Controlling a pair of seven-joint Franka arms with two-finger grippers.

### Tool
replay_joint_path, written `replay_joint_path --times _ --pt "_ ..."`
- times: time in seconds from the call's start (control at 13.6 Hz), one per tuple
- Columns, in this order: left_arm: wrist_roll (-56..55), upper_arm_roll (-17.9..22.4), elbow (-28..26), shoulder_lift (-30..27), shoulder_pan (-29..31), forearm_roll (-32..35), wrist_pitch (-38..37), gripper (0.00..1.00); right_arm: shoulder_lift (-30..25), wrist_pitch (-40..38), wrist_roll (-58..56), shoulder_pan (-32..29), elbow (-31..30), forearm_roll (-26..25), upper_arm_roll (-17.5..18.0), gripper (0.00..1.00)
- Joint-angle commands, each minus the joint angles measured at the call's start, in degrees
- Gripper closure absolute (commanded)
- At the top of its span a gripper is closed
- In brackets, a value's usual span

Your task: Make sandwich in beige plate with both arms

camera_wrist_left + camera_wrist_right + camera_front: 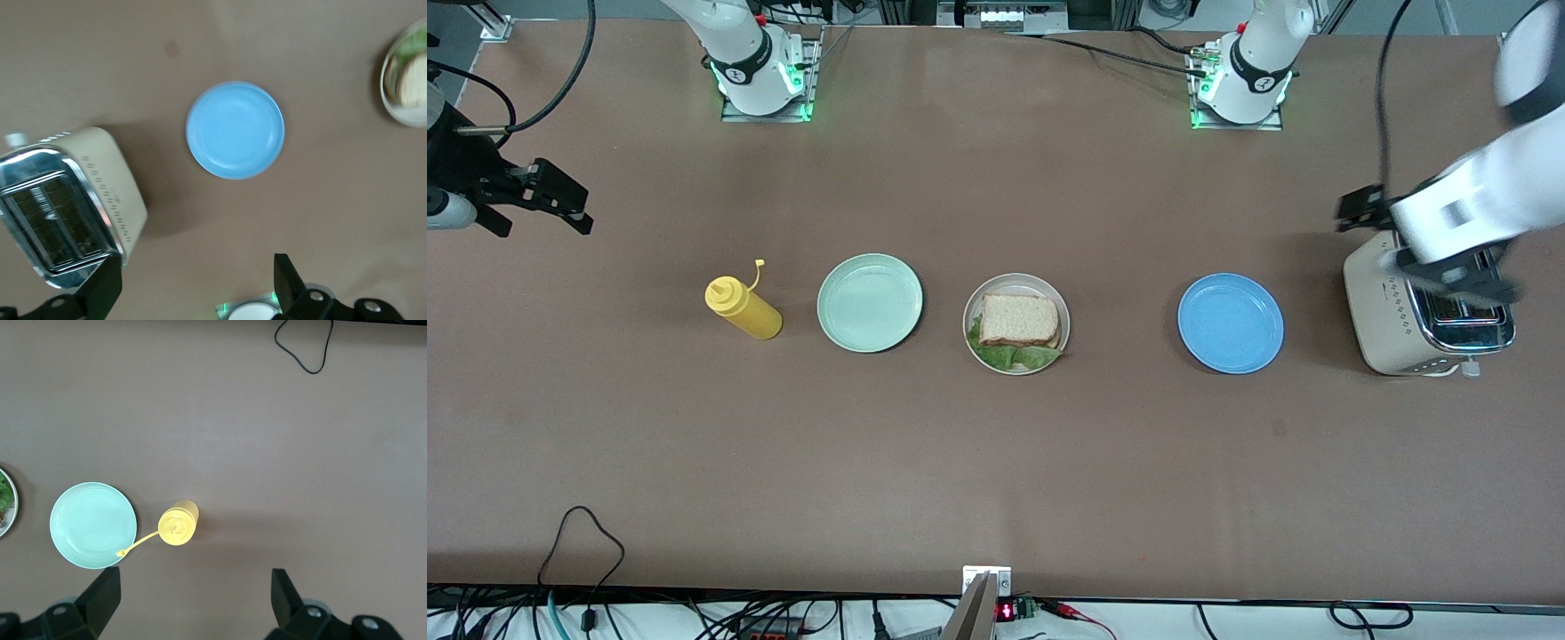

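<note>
So the tabletop [996, 462] has everything lined up in a row, and I'm using the beige plate [1049, 293] as my anchor. The toaster [1392, 311] sits way out toward my left arm's end from that plate, with my left pincer [1449, 271] hanging over it, spread wide and empty. My right pincer [543, 200] is up over bare tabletop well past the mustard bottle [743, 308] at my right arm's end, also wide open, nothing in it.

Blue plate [1231, 323] is between the beige plate and the toaster; mint-green plate [870, 302] is just beside the beige one toward the bottle.

The sandwich [1018, 320] sits in the beige plate, toast on top, lettuce [1014, 356] poking out the camera-side edge. My guess is it's light, squishy and crumbly, so if I touch it, I'd pinch gently across the crusts, not the leaf.
</note>
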Motion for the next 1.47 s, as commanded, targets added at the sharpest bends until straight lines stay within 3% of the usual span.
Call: replay_joint_path --times 0.0,1.39 --pt "-6.7 3.2 -6.6 -4.8 -2.8 -0.7 4.0 0.0 0.2 -1.0 0.3 0.2 1.0 -0.5 -0.3 0.0" --pt "-6.9 3.1 -8.0 -6.3 -3.1 -0.4 0.2 0.0 0.2 -1.0 0.0 -0.2 1.3 -0.1 -0.8 0.0"
